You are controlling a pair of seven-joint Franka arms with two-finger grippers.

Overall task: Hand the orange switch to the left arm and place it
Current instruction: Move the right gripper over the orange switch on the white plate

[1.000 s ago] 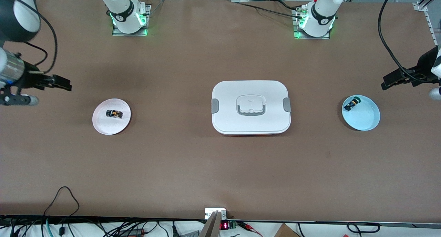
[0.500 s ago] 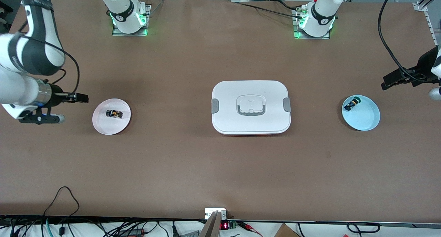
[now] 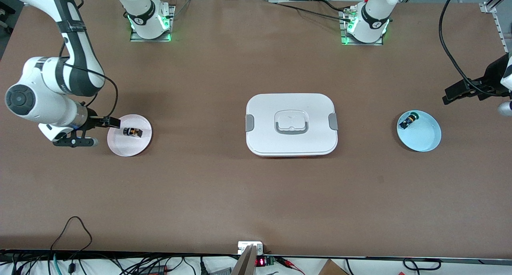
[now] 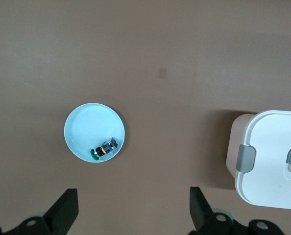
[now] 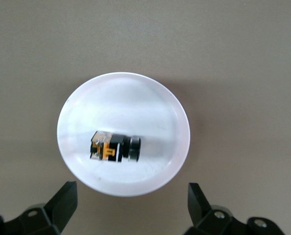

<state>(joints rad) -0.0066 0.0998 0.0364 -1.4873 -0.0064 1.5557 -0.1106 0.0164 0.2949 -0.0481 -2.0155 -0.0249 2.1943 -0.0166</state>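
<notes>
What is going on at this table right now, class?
The right arm's tool hangs open over the rim of the white plate, where the orange switch lies untouched. The box sits shut mid-table between the two plates. Toward the left arm's end, a green-capped switch lies on the blue plate. The left arm's tool waits open near there. Nothing has been picked up yet.

Glossy white plastic box point(image 3: 291, 124) on matt brown table point(image 3: 224, 187)
</notes>
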